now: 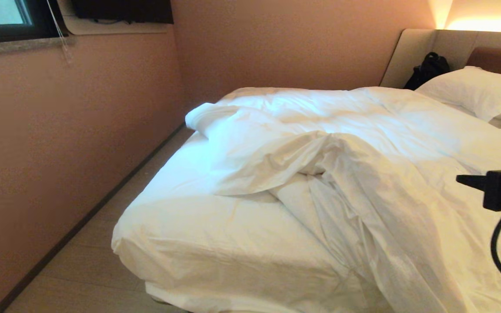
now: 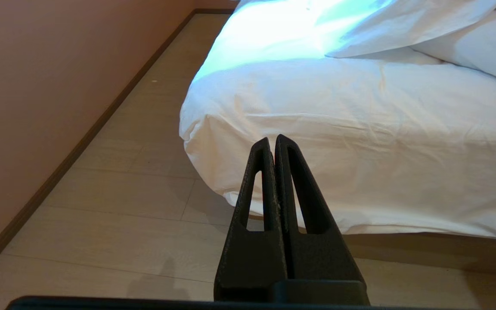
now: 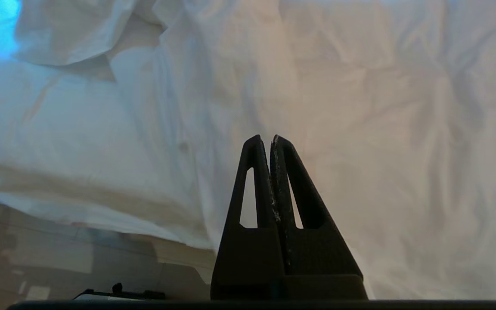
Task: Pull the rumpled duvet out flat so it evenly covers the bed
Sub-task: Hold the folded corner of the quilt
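Observation:
The white duvet (image 1: 363,143) lies rumpled on the bed (image 1: 198,243), bunched toward the middle and right, with one fold hanging over the near edge. The near-left corner of the mattress shows only the fitted sheet. My right gripper (image 1: 461,179) hovers over the duvet at the right edge of the head view, shut and empty. In the right wrist view it (image 3: 265,138) points at the draped duvet (image 3: 360,107). My left gripper (image 2: 272,140), out of the head view, is shut and empty, held low above the floor before the bed's sheeted corner (image 2: 360,129). A duvet fold (image 2: 403,26) lies beyond.
A pink wall (image 1: 59,130) runs along the bed's left side, leaving a narrow strip of wooden floor (image 1: 102,261). A pillow (image 1: 476,91) and a black bag (image 1: 429,67) sit at the padded headboard (image 1: 415,48). A window ledge (image 1: 15,45) is high on the left.

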